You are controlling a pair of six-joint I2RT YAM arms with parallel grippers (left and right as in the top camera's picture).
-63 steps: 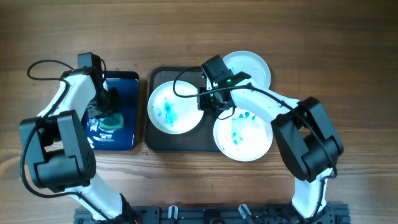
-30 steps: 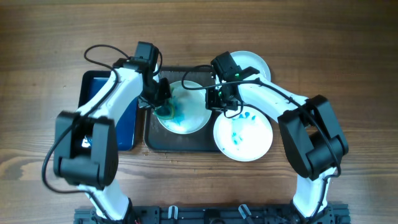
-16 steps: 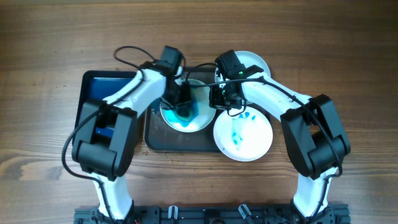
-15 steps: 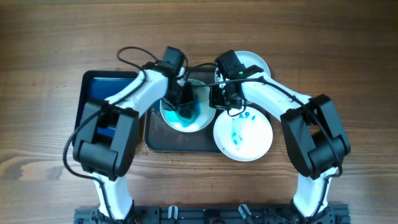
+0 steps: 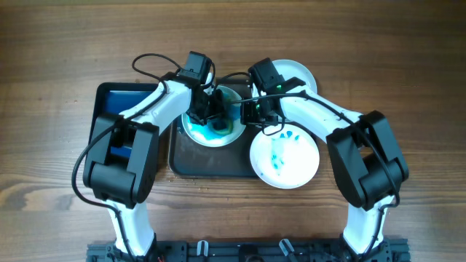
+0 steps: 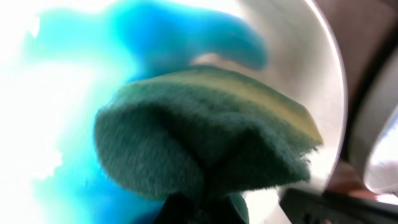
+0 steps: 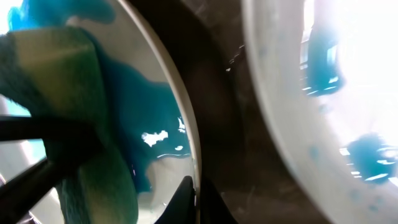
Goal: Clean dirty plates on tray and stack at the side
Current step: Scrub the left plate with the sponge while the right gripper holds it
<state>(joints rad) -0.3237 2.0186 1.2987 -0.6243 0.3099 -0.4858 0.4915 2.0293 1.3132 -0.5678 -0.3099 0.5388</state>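
My left gripper [image 5: 207, 115] is shut on a green sponge [image 5: 217, 126] and presses it onto a white plate [image 5: 191, 131] wet with blue smears, on the dark grey tray [image 5: 211, 161]. In the left wrist view the sponge [image 6: 205, 137] covers only part of the plate [image 6: 56, 81]. My right gripper [image 5: 252, 113] is shut on that plate's right rim; in the right wrist view its fingertips [image 7: 186, 194] pinch the rim [image 7: 177, 106]. A second stained plate [image 5: 285, 157] overlaps the tray's right edge. A third plate [image 5: 297, 76] lies behind it.
A smaller black-rimmed tray with a blue inside [image 5: 116, 124] lies left of the grey tray, partly under my left arm. Both arms cross over the grey tray's back half. The wooden table [image 5: 378, 44] surrounds everything.
My left arm carried the sponge from the blue tray onto the plate and has rubbed blue across it. In the last half second the sponge shifted slightly back. My right gripper kept its hold.
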